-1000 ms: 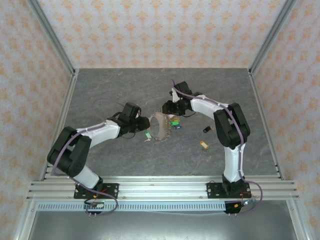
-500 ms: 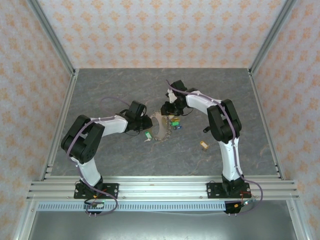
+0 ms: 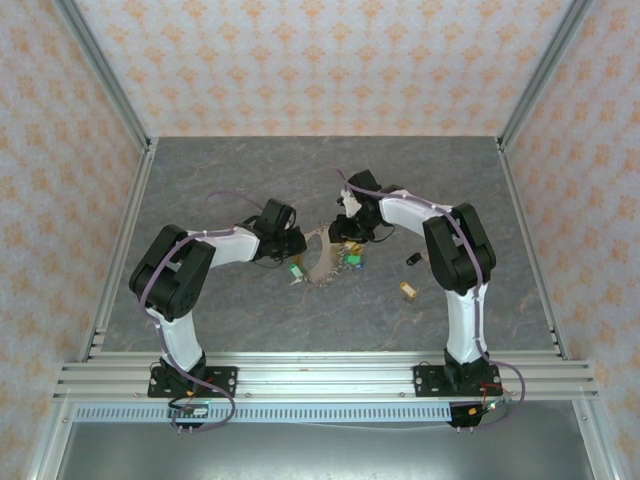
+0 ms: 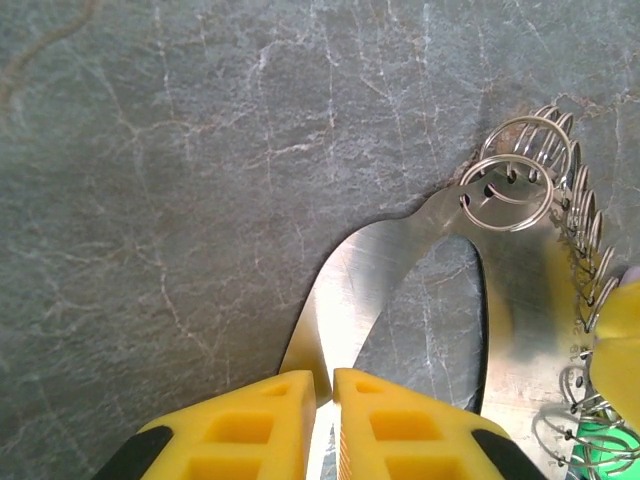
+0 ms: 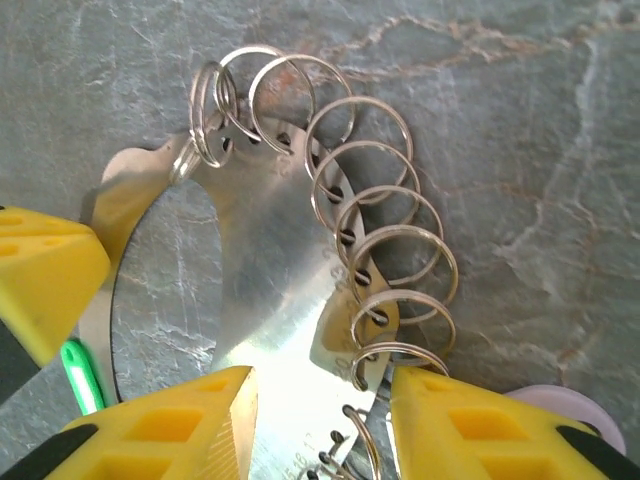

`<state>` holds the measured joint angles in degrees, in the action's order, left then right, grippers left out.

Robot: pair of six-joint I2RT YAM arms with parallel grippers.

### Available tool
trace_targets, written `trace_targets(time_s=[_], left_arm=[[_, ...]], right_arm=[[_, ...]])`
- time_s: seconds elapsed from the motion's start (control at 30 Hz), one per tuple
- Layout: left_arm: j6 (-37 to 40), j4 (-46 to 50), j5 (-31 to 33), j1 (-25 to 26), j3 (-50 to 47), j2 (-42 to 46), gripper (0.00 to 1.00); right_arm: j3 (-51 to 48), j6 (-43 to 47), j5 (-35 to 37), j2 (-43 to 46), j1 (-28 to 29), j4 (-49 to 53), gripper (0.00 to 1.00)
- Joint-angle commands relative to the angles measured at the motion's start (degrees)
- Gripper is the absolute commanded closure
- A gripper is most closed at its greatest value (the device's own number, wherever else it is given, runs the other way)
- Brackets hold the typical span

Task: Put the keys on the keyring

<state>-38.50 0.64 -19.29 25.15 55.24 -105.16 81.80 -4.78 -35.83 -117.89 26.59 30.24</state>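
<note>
Top: keyring (image 3: 322, 262) sat mid-frame between left gripper (image 3: 296, 243) and right gripper (image 3: 335, 232); jaws too small to judge.
Left wrist: left gripper (image 4: 325, 385) was pinched onto keyring (image 4: 380, 270) edge, bottom centre.
Right wrist: right gripper (image 5: 320, 385) stood apart astride keyring (image 5: 270, 250); grip unclear.

Grey marbled table (image 3: 200, 190) bears the keys (image 3: 407, 290), scattered beside the keyring (image 5: 270, 270)

Robot lab cell, aluminium rails (image 3: 320, 375), wallpapered walls (image 3: 320, 60)
</note>
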Motion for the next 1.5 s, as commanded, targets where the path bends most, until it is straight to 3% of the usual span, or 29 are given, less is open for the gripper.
trace_targets(time_s=[0.0,0.23,0.4,0.47,0.63,0.97,1.23,1.47], left_arm=[[1.85,3.11,2.12,0.67,0.04,-1.71,0.85],[2.01,2.87,2.15,0.64,-0.95,-0.77,0.85],[2.36,2.65,1.93,0.69,-1.65,-0.79,0.85],[2.31,2.43,1.67,0.62,-1.78,-1.0,0.85],[2.11,1.92,1.03,0.67,-1.55,-1.44,0.85],[1.59,1.51,0.15,0.62,-1.53,-0.92,0.85],[1.41,1.54,0.05,0.61,-1.83,0.37,0.85],[1.16,1.8,0.67,0.67,-1.9,1.45,0.84]], right_arm=[[0.19,-2.04,7.98,1.11,0.04,0.32,0.58],[2.63,-5.04,10.71,-1.32,-0.66,-1.49,0.56],[4.74,-3.67,2.47,-5.67,-0.58,1.39,0.6],[3.72,-3.93,-1.1,-6.0,-0.66,0.23,0.68],[0.03,-4.9,-7.87,-4.25,-0.59,-3.83,0.71],[-3.65,-7.52,-11.04,-4.81,-0.75,-9.75,0.7],[-6.05,-8.89,-12.72,-3.95,-0.77,-14.59,0.79],[-9.09,-9.73,-18.26,-1.9,-2.22,-18.55,0.66]])
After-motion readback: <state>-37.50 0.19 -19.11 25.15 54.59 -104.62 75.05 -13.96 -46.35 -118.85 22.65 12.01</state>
